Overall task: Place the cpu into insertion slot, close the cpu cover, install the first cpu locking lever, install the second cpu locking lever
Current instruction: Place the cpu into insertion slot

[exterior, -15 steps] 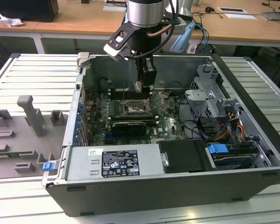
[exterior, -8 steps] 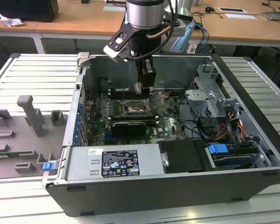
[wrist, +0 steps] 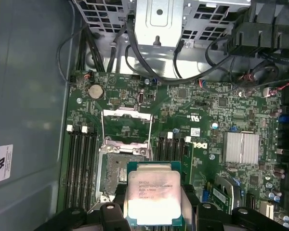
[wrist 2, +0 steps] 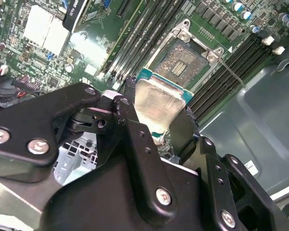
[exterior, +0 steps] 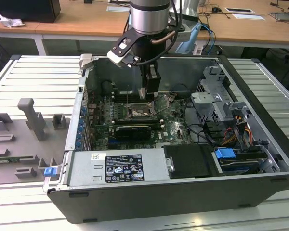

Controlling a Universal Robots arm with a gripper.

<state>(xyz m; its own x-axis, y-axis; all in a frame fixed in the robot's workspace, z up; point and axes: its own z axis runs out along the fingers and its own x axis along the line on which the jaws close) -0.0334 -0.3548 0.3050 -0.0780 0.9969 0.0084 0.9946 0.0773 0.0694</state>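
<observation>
The gripper [wrist 2: 156, 118] clamps the cpu [wrist: 154, 192] by two opposite edges, silvery face showing in both wrist views. The chip hangs above the board, overlapping one corner of the insertion slot [wrist: 116, 171] — its pin field lies bare. The cpu cover [wrist: 125, 126] stands swung open on the side away from the chip; black memory slots [wrist: 82, 166] crowd both flanks.

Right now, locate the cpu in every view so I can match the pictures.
Exterior view: too small to pick out; the gripper holding it hangs above the insertion slot.
Second wrist view: the cpu is clamped in the gripper, near the slot.
First wrist view: cpu overlaps the slot's edge.
Shared landmark: the insertion slot.
</observation>
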